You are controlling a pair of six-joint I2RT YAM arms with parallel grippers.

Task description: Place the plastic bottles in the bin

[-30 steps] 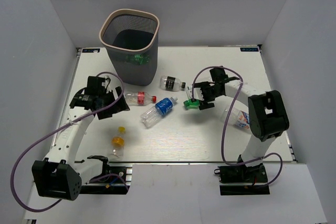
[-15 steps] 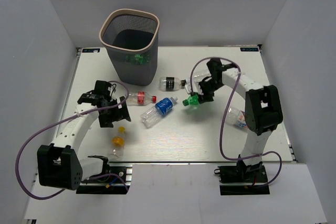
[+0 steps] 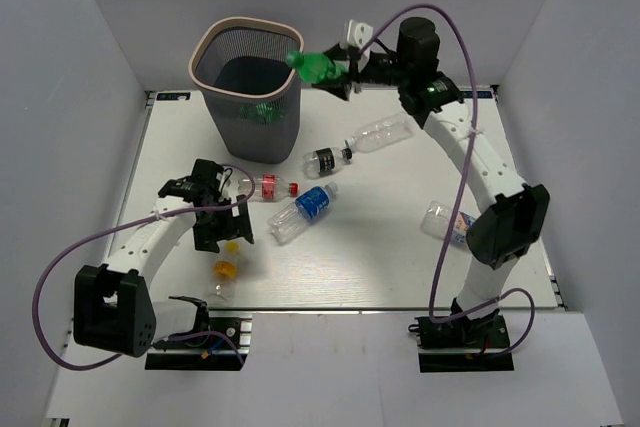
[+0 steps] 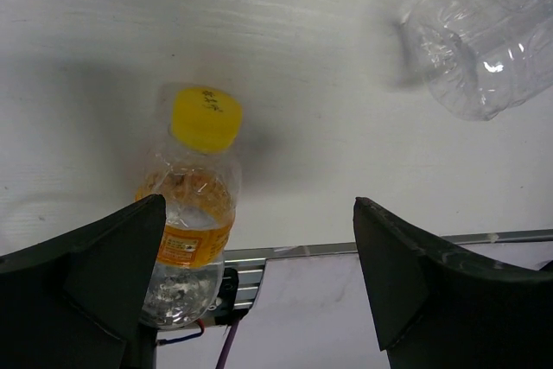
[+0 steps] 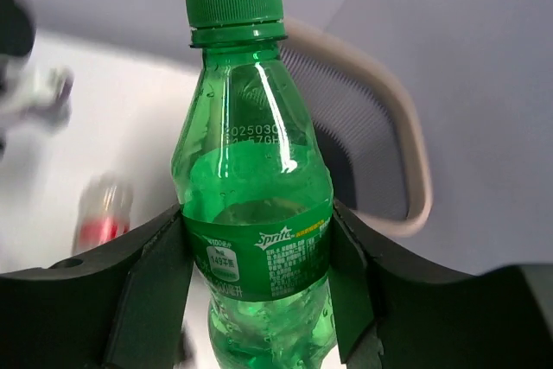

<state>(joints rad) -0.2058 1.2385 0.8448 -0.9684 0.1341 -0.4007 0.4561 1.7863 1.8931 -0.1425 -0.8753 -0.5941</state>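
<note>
My right gripper (image 3: 330, 71) is shut on a green Sprite bottle (image 3: 312, 66) and holds it in the air by the right side of the bin's beige rim (image 3: 205, 47). In the right wrist view the fingers clamp the bottle's label (image 5: 255, 248), with the bin's rim (image 5: 408, 162) behind. A green bottle (image 3: 262, 110) shows through the mesh inside the bin. My left gripper (image 3: 224, 234) is open just above a yellow-capped bottle (image 3: 226, 265). In the left wrist view that bottle (image 4: 192, 213) stands by the left finger (image 4: 95, 274), off the middle of the gripper (image 4: 259, 239).
On the table lie a red-label bottle (image 3: 265, 186), a blue-label bottle (image 3: 305, 209), a black-label bottle (image 3: 325, 159), a clear bottle (image 3: 385, 132) and another bottle (image 3: 447, 222) by the right arm. The table's near edge rail (image 4: 285, 252) is close to the left gripper.
My right arm has lifted the green bottle from the table's middle up and back to the bin's rim. My left gripper has moved nearer, over the yellow-capped bottle.
</note>
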